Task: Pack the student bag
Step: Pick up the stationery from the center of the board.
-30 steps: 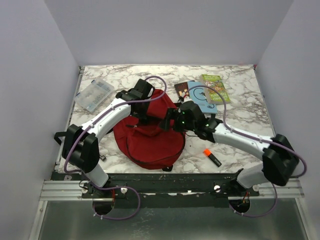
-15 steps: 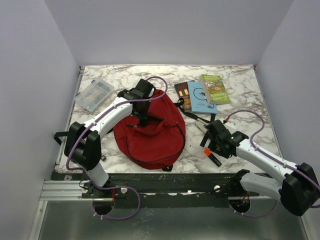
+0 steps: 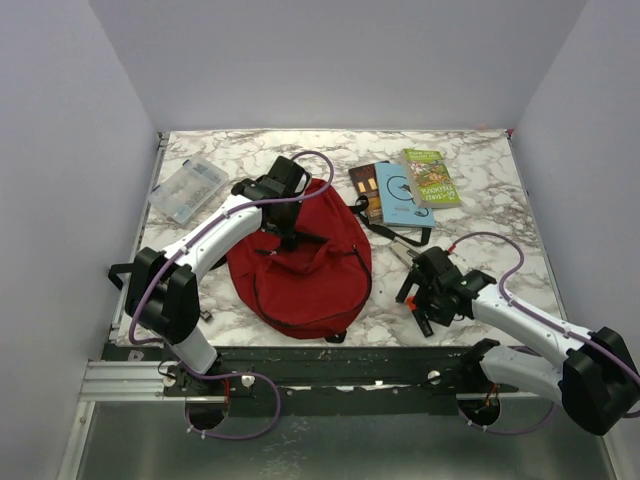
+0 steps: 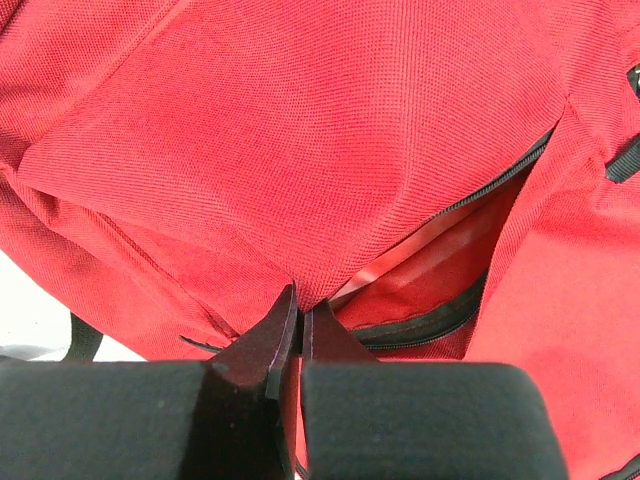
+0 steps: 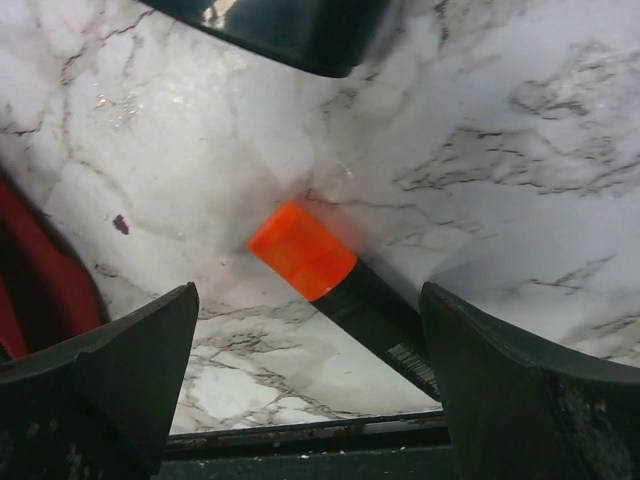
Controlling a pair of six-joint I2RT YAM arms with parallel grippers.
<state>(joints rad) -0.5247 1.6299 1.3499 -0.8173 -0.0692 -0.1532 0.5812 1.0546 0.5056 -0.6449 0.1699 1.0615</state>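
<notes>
The dark red student bag (image 3: 300, 265) lies in the middle of the marble table, and it fills the left wrist view (image 4: 300, 150) with its zipper mouth partly open. My left gripper (image 3: 285, 228) is shut on a fold of the bag's fabric at the mouth (image 4: 298, 305). My right gripper (image 3: 420, 305) is open just above a black marker with an orange cap (image 5: 300, 248), which lies on the table between the two fingers (image 5: 500, 380). In the top view the marker (image 3: 425, 318) is mostly hidden under the gripper.
Three books (image 3: 405, 185) lie at the back right beside a black bag strap (image 3: 395, 235). A clear plastic case (image 3: 188, 188) sits at the back left. The table's front edge and metal rail (image 5: 300, 440) run just below the marker.
My right arm swung away from the bag mouth to the front right and now hovers over the marker. The left gripper has stayed on the bag.
</notes>
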